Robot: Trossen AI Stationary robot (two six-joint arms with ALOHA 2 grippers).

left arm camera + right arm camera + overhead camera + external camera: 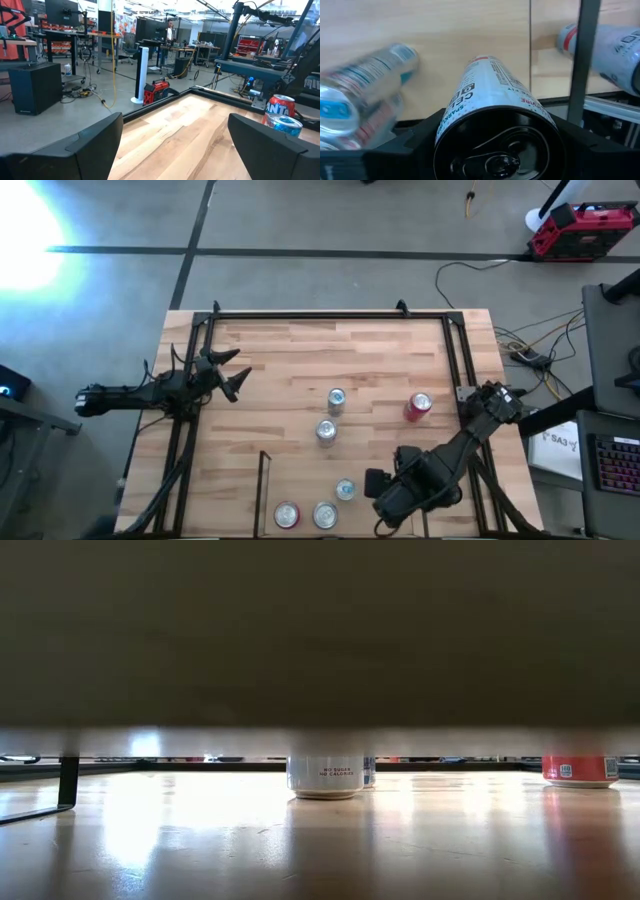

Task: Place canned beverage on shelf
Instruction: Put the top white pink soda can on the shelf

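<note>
My right gripper point(500, 150) is shut on a white canned beverage point(495, 95), seen from its top end. In the high view this gripper point(385, 485) is at the near right, by the shelf point(300, 480), and the arm hides the held can. A thin black shelf rail point(580, 60) stands just beyond the can. Three cans point(323, 515) stand on their bases on the shelf floor. My left gripper point(225, 375) waits open at the table's left, level above the wood. My right gripper pinches the can's upper wall just below the rim point(445, 130) between its two fingers point(415, 137), one on each side. The fingers come from above, pointing steeply down. The can hangs along them, bottom end down; whether its base touches the wood cannot be told.
Two silver-topped cans point(336, 400) point(326, 430) and a red can point(418, 407) stand mid-table. A large black frame point(300, 315) runs round the tabletop. The shelf's left rail point(262, 485) rises near the front edge. Bare wood lies at the far left.
</note>
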